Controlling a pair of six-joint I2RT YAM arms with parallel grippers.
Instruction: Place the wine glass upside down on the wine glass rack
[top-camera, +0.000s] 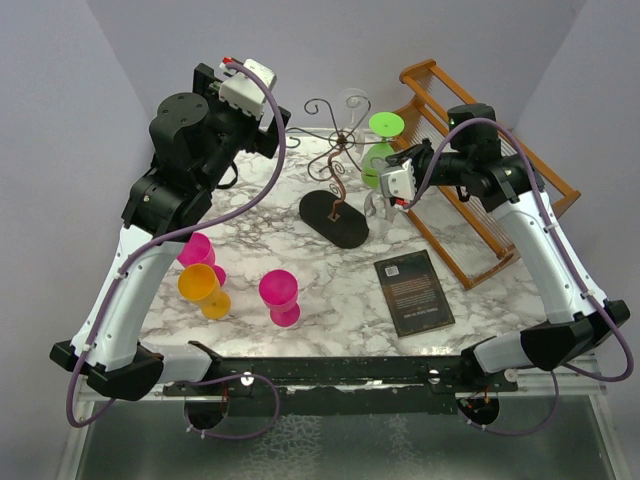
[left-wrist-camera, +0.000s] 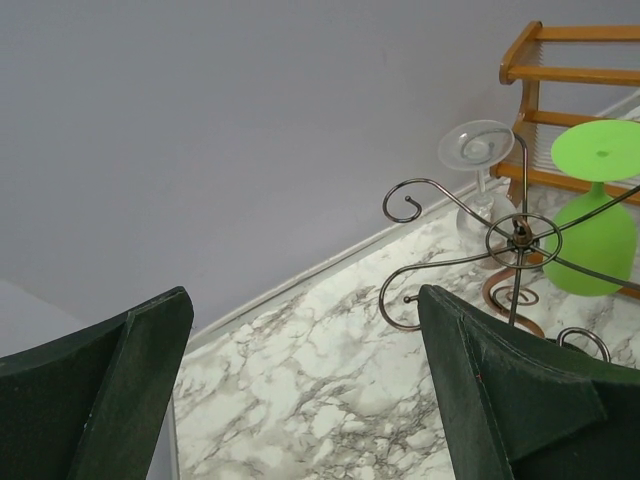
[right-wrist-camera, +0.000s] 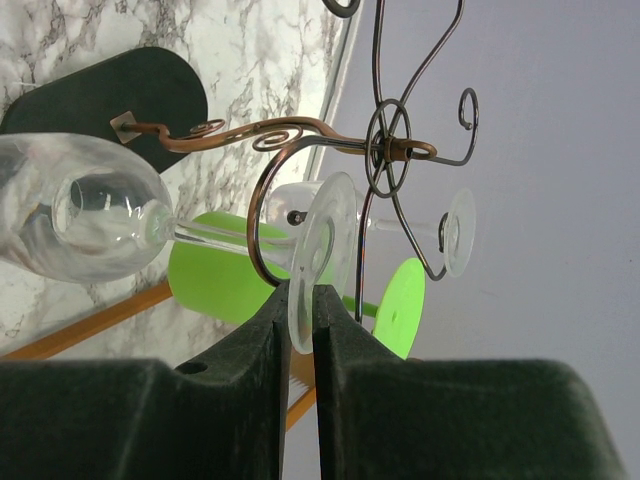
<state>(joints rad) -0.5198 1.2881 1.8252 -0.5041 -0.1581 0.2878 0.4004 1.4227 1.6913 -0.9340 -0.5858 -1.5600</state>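
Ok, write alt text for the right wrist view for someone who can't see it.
The right gripper pinches the round foot of a clear wine glass, sideways in frame, its stem crossing a curled arm of the wire wine glass rack. Behind hang a green glass and another clear glass.

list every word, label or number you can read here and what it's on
book: lines of pale print on its dark cover, too small and blurred to read
No other words, labels, brands, numbers or signs show in any view.
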